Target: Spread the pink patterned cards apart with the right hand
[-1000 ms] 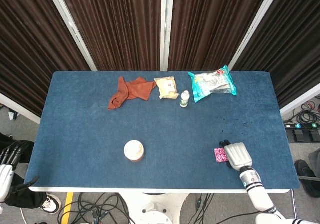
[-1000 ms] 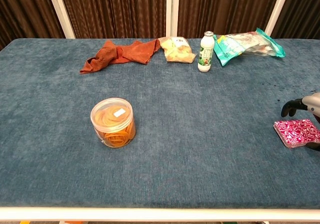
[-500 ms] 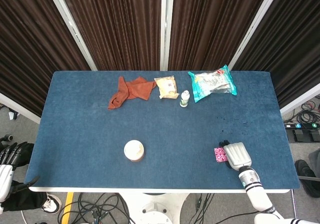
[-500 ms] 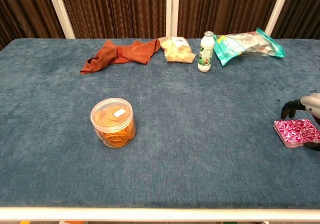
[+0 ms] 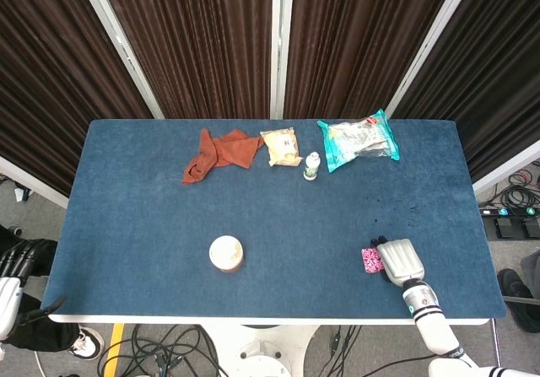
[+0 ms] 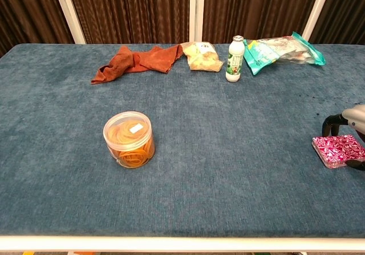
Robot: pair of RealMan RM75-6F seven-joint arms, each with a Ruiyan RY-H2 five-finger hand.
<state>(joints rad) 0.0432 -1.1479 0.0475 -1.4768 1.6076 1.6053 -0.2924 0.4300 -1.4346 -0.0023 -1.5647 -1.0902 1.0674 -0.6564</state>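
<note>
The pink patterned cards (image 5: 369, 261) (image 6: 337, 150) lie as one stack on the blue table near its front right. My right hand (image 5: 400, 261) (image 6: 349, 120) sits over the stack's right side, palm down. In the chest view one dark finger (image 6: 328, 124) arches down just behind the stack, and another fingertip (image 6: 357, 165) lies at its front edge. The stack stays flat on the cloth, and I cannot tell whether those fingers touch it. My left hand (image 5: 15, 263) hangs off the table's left front corner, holding nothing.
A clear tub of rubber bands (image 5: 226, 253) (image 6: 129, 139) stands front centre. Along the back lie an orange cloth (image 6: 137, 61), a snack packet (image 6: 202, 56), a small white bottle (image 6: 234, 51) and a teal bag (image 6: 284, 48). The table's front edge (image 5: 270, 318) runs close to my right hand.
My left hand has stayed in place at the left edge of the head view. The right hand's rear finger has shifted slightly right, closer to the stack; the cards have not moved.
</note>
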